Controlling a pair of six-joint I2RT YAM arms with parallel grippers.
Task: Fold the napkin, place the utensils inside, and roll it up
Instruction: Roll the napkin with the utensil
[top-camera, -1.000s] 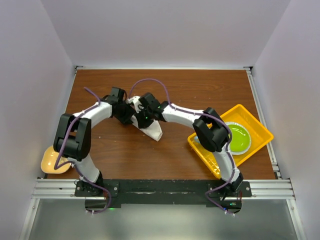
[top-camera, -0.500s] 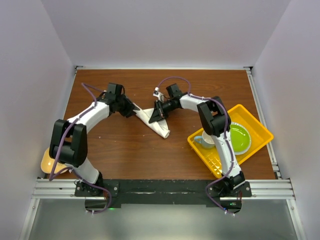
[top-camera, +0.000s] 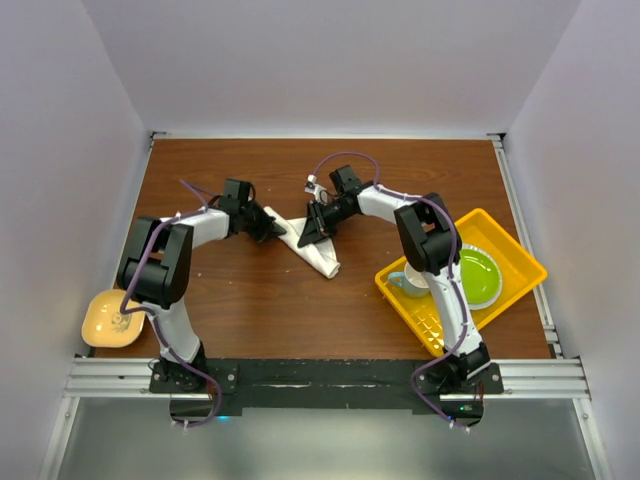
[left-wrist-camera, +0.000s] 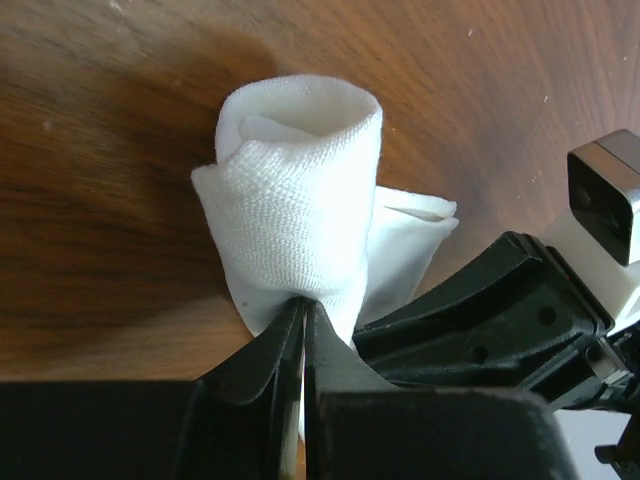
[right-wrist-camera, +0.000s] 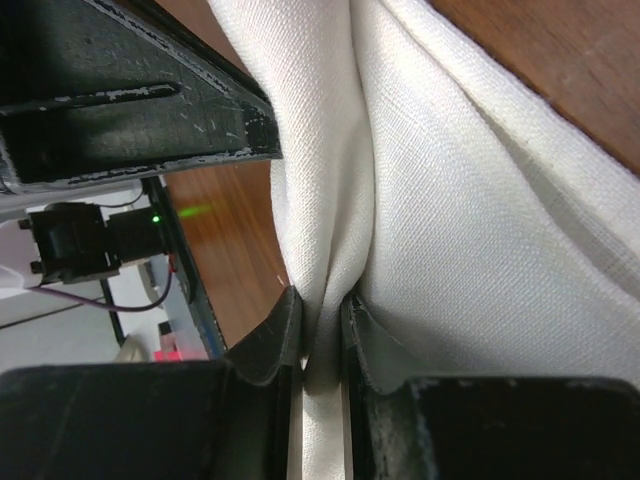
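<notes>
On the table (top-camera: 330, 180), near its middle, lies the rolled napkin (top-camera: 318, 256). Left gripper (left-wrist-camera: 302, 318) and right gripper (right-wrist-camera: 321, 312) each pinch a fold of it. Soft, light cloth likely slumps; grip thick folded edges, not loose layers.

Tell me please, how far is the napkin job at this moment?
Not done yet: the napkin is still being folded and curled into a loose roll on the table. In hand: the left gripper and right gripper are each shut on its cloth. Left: tightening the roll. No knife shows, so whether it is inside cannot be told.
</notes>
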